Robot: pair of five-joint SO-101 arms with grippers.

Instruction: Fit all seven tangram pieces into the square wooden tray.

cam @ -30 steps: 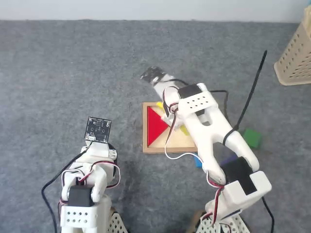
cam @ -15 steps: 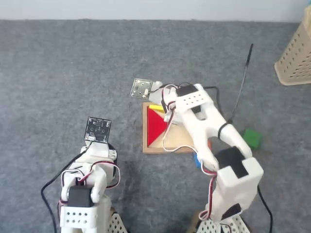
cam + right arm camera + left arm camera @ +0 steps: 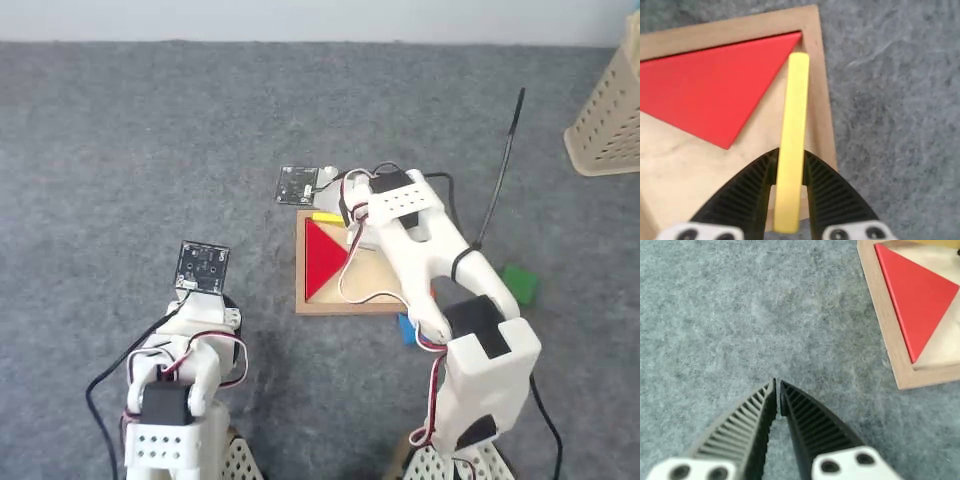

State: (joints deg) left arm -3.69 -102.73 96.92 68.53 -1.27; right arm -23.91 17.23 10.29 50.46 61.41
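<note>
Right gripper (image 3: pixel 790 156) fingers pinch a yellow piece (image 3: pixel 795 100) edgewise over the tray (image 3: pixel 823 100), beside the red triangle (image 3: pixel 715 85). Left gripper (image 3: pixel 777 386) fingers nearly touch, empty.

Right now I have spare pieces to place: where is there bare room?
Free: the grey mat between tray and left arm, and bare wood beside the red triangle. Crowded: the tray's far edge, where the right arm's jaws clamp the yellow piece; a green piece and a blue piece lie right of it.
</note>
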